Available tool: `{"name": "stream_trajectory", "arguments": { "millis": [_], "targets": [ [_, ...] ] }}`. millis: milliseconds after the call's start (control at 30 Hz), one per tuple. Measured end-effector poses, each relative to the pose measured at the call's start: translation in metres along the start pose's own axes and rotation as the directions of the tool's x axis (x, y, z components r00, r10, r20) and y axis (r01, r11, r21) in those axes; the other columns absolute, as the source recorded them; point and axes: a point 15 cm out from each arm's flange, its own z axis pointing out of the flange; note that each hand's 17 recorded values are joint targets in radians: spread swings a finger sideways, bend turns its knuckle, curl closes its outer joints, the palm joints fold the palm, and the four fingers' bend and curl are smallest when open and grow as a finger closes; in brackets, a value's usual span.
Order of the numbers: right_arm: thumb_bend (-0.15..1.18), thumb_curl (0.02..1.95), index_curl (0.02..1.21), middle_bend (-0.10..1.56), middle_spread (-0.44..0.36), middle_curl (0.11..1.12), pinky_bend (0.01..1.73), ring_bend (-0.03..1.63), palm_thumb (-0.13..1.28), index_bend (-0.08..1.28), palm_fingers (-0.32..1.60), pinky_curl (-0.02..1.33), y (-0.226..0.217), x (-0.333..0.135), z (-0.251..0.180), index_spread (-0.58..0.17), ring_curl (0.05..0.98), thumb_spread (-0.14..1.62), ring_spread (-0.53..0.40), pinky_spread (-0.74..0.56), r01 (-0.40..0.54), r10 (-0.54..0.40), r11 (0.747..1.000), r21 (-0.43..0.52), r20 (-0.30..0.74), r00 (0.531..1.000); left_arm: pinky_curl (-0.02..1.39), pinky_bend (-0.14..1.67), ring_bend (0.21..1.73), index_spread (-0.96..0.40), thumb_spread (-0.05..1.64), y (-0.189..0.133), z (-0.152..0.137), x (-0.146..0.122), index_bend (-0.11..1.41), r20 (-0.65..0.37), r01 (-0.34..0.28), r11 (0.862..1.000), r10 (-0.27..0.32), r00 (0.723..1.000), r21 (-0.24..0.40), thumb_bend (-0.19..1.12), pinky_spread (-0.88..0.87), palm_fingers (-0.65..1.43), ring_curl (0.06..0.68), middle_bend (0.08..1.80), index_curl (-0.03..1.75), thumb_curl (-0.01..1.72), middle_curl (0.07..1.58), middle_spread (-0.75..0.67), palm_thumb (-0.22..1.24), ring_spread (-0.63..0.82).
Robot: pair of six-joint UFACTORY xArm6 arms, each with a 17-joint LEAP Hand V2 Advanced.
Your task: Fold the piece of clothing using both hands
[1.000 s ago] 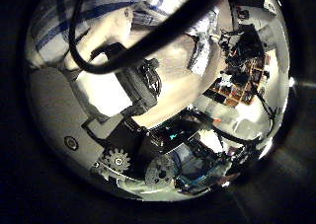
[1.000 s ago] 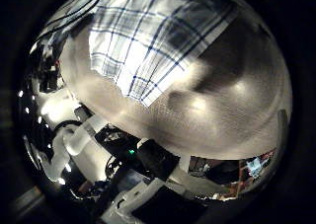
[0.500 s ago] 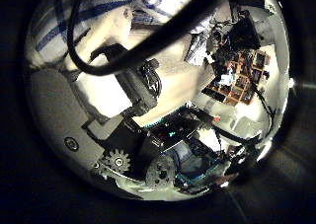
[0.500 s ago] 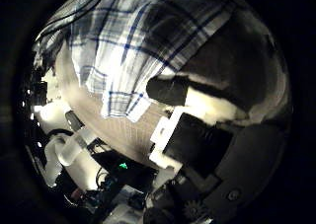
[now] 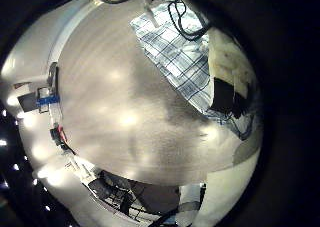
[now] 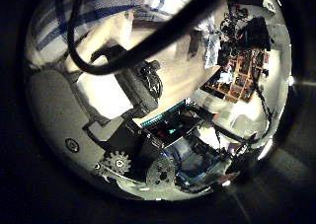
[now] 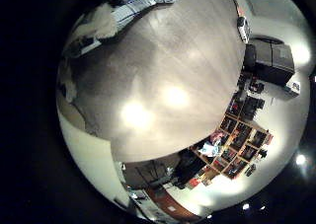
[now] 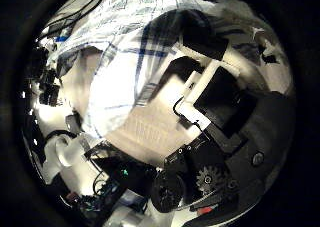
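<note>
A checked shirt (image 8: 130, 57) is bunched and partly lifted off the table (image 5: 120, 117), likely light and floppy, best pinched at an edge; the right hand (image 8: 215, 97) hangs over it at about its three o'clock, grip unreadable.

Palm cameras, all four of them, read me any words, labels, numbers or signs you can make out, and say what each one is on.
None can be read.
The plaid clothing on the table shows only its checked pattern, no tag or print.
The right hand and left hand show no legible markings.
The shelves in the background hold items too small to read.
</note>
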Motion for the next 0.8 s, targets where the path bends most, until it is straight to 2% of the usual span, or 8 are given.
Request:
{"name": "stream_trajectory", "arguments": {
  "millis": [167,233,400,600,800],
  "targets": [
    [0.02,0.56,0.93,1.21,-0.205,0.9,1.5,1.4,0.98,1.05,1.05,0.49,0.028,0.014,-0.03,-0.342,0.657,1.17,-0.223,-0.18,-0.033,0.032,0.996,0.078,0.004,0.999,0.98,0.82,1.41,-0.71,1.35,0.027,0.0,0.005,0.57,-0.015,-0.039,0.999,0.039,0.999,-0.009,-0.01,-0.72,0.92,0.558,1.09,1.25,0.33,0.94,-0.48,0.54,-0.42],
    [0.01,0.57,0.93,1.22,-0.2,0.9,1.49,1.39,0.98,1.05,1.05,0.5,0.046,0.016,-0.026,-0.335,0.665,1.18,-0.222,-0.18,-0.054,0.053,0.995,0.088,0.01,0.999,0.98,0.82,1.41,-0.71,1.35,0.041,0.004,0.006,0.56,-0.017,-0.043,0.999,0.043,0.999,-0.006,-0.01,-0.72,0.92,0.558,1.08,1.26,0.33,0.95,-0.48,0.54,-0.42],
    [-0.01,0.59,0.94,1.23,-0.19,0.9,1.47,1.39,0.97,1.06,1.07,0.53,0.068,0.016,-0.039,-0.318,0.678,1.17,-0.215,-0.18,-0.095,0.091,0.982,0.165,0.035,0.995,0.99,0.8,1.4,-0.71,1.35,0.063,-0.009,0.007,0.55,-0.004,-0.049,0.998,0.049,0.999,0.033,-0.01,-0.73,0.94,0.554,1.08,1.27,0.33,0.95,-0.49,0.54,-0.42],
    [-0.01,0.62,0.94,1.23,-0.184,0.89,1.44,1.39,0.97,1.06,1.09,0.56,0.04,0.033,-0.088,-0.302,0.688,1.15,-0.21,-0.18,-0.118,0.113,0.966,0.232,0.031,0.993,0.99,0.79,1.38,-0.71,1.34,0.056,-0.033,0.003,0.53,0.0,-0.03,0.998,0.03,1.0,0.058,-0.01,-0.74,0.98,0.547,1.06,1.27,0.33,0.94,-0.5,0.55,-0.42],
    [-0.01,0.64,0.95,1.24,-0.176,0.89,1.42,1.39,0.98,1.07,1.09,0.59,-0.014,0.039,-0.117,-0.292,0.696,1.14,-0.209,-0.19,-0.132,0.118,0.962,0.24,0.07,0.991,0.99,0.78,1.35,-0.72,1.33,0.037,-0.032,-0.002,0.5,-0.009,-0.015,1.0,0.015,1.0,0.023,-0.01,-0.74,1.01,0.542,1.05,1.27,0.33,0.93,-0.5,0.54,-0.43]
  ]
}}
